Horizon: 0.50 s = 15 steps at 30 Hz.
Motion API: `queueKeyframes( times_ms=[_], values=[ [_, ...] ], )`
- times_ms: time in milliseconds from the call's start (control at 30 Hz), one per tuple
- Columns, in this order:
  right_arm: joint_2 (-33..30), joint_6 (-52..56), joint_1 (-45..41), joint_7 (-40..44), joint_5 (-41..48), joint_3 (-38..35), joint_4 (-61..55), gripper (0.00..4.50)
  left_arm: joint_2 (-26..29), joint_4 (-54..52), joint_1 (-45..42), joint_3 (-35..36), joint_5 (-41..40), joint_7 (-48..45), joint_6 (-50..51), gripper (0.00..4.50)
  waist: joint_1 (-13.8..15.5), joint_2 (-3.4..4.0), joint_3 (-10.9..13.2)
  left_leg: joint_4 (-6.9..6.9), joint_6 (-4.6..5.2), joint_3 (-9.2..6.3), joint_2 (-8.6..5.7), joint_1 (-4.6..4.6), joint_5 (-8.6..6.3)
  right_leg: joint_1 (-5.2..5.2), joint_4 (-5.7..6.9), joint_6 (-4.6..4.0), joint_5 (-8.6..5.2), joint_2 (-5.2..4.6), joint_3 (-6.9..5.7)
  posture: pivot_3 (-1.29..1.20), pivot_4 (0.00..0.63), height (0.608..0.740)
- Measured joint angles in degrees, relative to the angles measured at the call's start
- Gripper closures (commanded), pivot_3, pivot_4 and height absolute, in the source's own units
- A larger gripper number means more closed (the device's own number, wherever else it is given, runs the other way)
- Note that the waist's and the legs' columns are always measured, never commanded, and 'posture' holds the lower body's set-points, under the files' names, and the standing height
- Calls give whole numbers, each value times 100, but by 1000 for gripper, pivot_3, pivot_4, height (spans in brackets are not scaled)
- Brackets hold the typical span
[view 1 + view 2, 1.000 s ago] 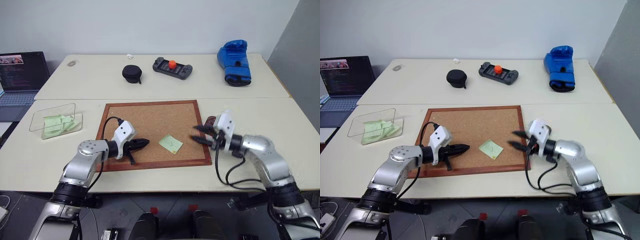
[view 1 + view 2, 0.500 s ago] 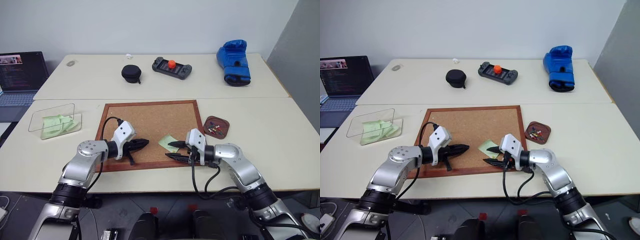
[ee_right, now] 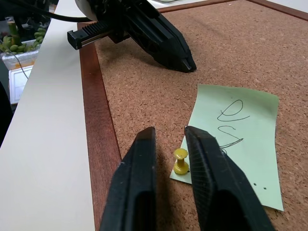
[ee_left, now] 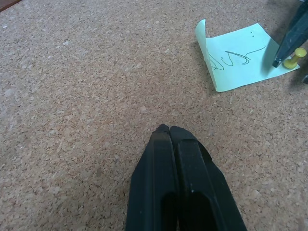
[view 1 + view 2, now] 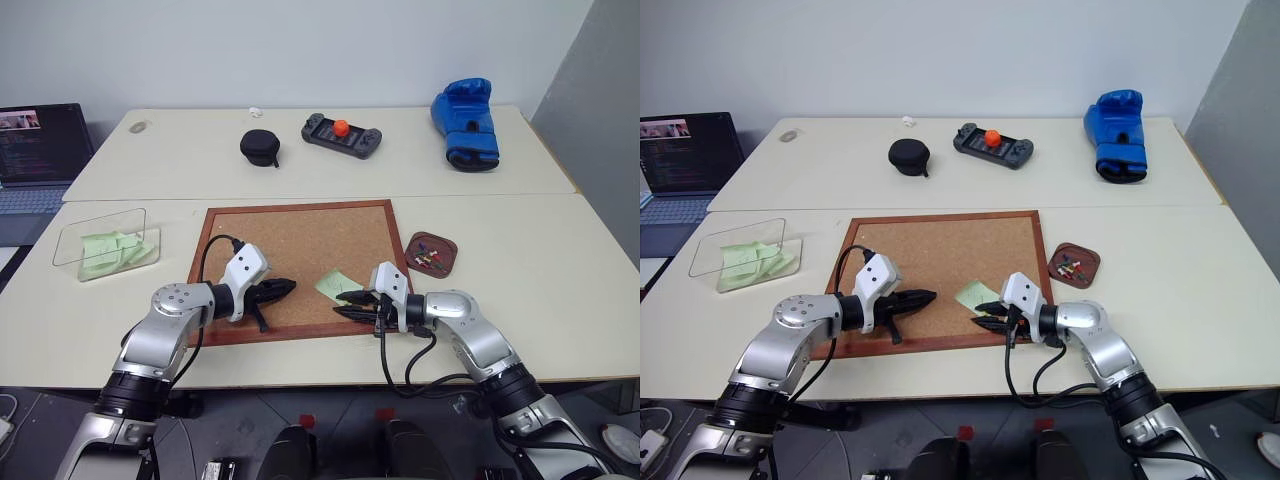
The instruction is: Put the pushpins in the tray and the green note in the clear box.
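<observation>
One green note [image 3: 235,139] on the cork board [image 5: 290,240], one yellow pushpin [image 3: 181,160] at its corner, standing between the right gripper [image 3: 169,136] fingers (narrowly apart, not clamped). Several pushpins in one tray [image 5: 433,253], behind that gripper. Left gripper [image 4: 167,130]: fingers together, empty. One clear box [image 5: 100,243], to the left of it.

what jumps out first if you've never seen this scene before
The eye goes to the right tool, whose fingers straddle a yellow pushpin stuck through a corner of the green note on the cork board. The left tool rests shut on the board just left of the note. Farther off, a blue boxing glove sits on the far table, and the tray with pins lies right of the board.
</observation>
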Motion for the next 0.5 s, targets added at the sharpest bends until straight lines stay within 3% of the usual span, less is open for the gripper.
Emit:
queueKeyframes(
  times_ms=[33,333,500],
  values=[
    [2,0,-10,-8,-3,-3,11,4495,0,7,-6,-1,0,-5,0,4500,0,0,0,0,0,0,0,0,0,0,0,0,0,0,0,0,150,740],
    [-22,-3,-52,-28,-48,-32,28,4495,-5,50,-61,-34,1,-21,11,4500,5,0,0,1,0,-2,-1,-1,0,1,1,0,0,-1,0,0,150,740],
    [-221,462,-53,2,99,-130,-599,4495,-25,42,-77,-31,-2,-8,9,4500,17,-1,1,5,0,-7,-3,-26,0,-20,4,-1,1,-3,-4,0,150,740]
  ],
)
